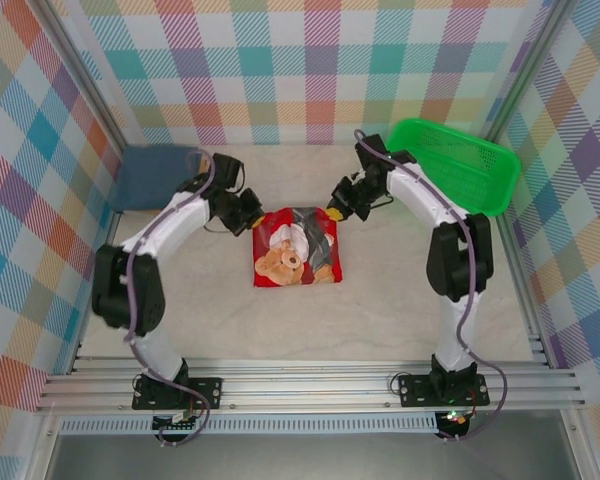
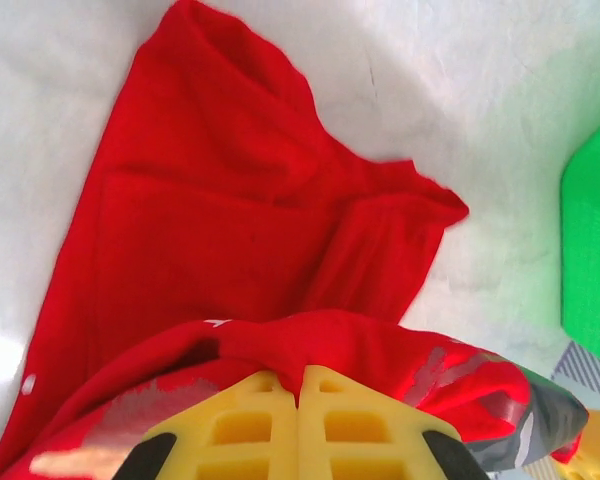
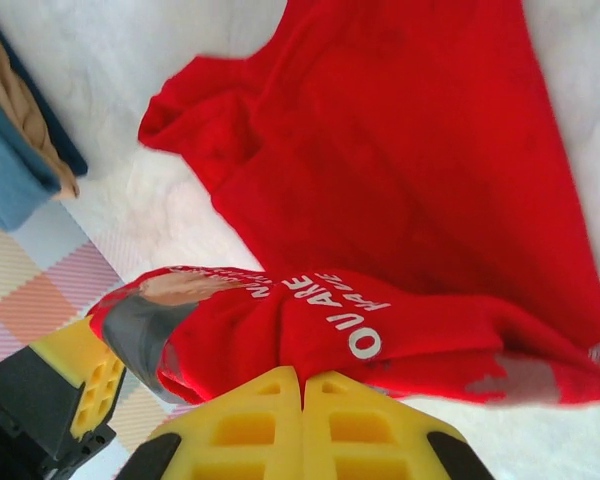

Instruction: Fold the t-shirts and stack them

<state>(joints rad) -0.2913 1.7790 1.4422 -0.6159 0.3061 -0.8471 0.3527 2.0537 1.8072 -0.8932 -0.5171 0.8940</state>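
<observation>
Clamped tight, the left gripper (image 2: 298, 375) and right gripper (image 3: 302, 375) each pinch a far corner of the red t-shirt (image 1: 296, 250), which lies half folded mid-table. Uneven pulling could skew the fold, and a thin pinch could slip and leave the cloth bunched. The blue t-shirt (image 1: 152, 175) lies far left, the green basket (image 1: 460, 160) far right.
</observation>
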